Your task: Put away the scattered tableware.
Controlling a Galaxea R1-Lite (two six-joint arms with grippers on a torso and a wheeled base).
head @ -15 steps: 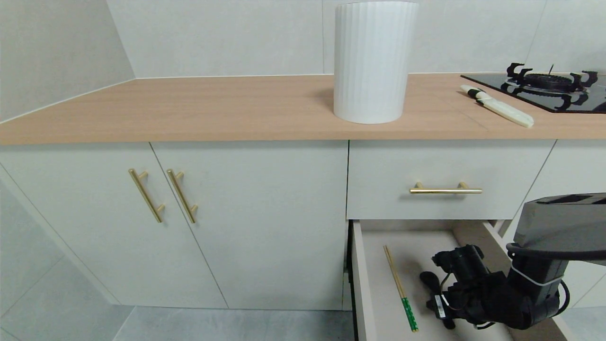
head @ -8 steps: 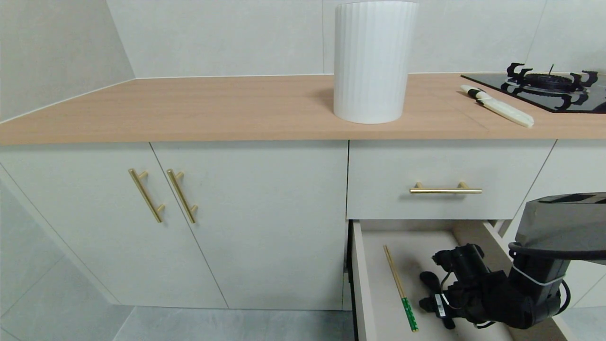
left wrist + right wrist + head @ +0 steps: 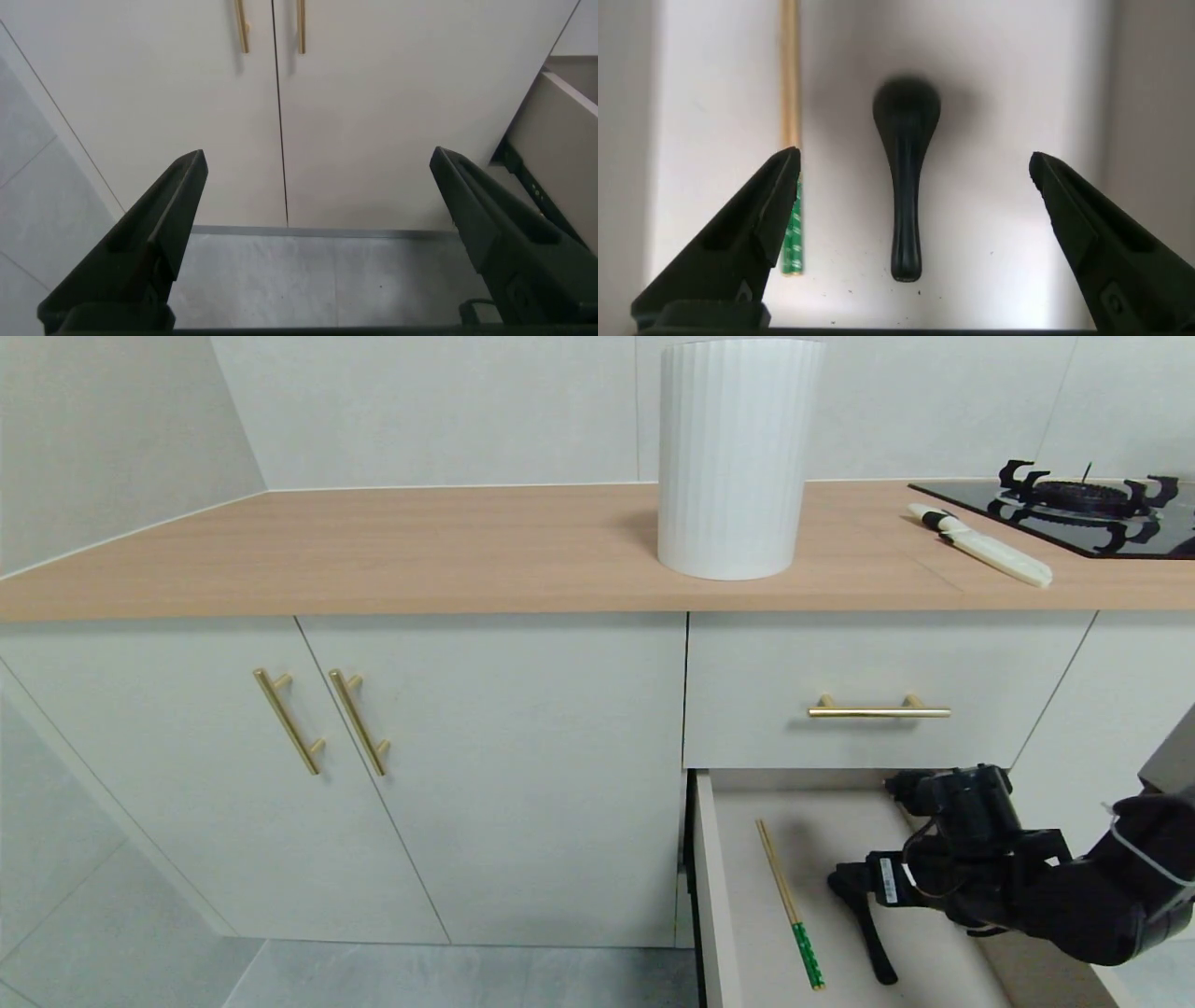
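right gripper point(image 3: 913, 177) spread open above black spoon point(image 3: 876, 947) in drawer point(image 3: 712, 896), chopsticks point(image 3: 789, 907) just beside; knife point(image 3: 990, 555) on counter point(image 3: 373, 551).

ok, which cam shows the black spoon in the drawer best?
Right wrist view: the black spoon lies whole, straight below, beside the chopsticks. Head view shows its handle at an angle, with the right pincer overlapping its bowl end. Left wrist view faces cupboard doors.

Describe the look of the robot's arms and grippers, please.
The right arm is black and bulky, with looped black cables, a small white label near the wrist and a thin white band. Both the left gripper and right gripper have dark, wedge-shaped fingers.
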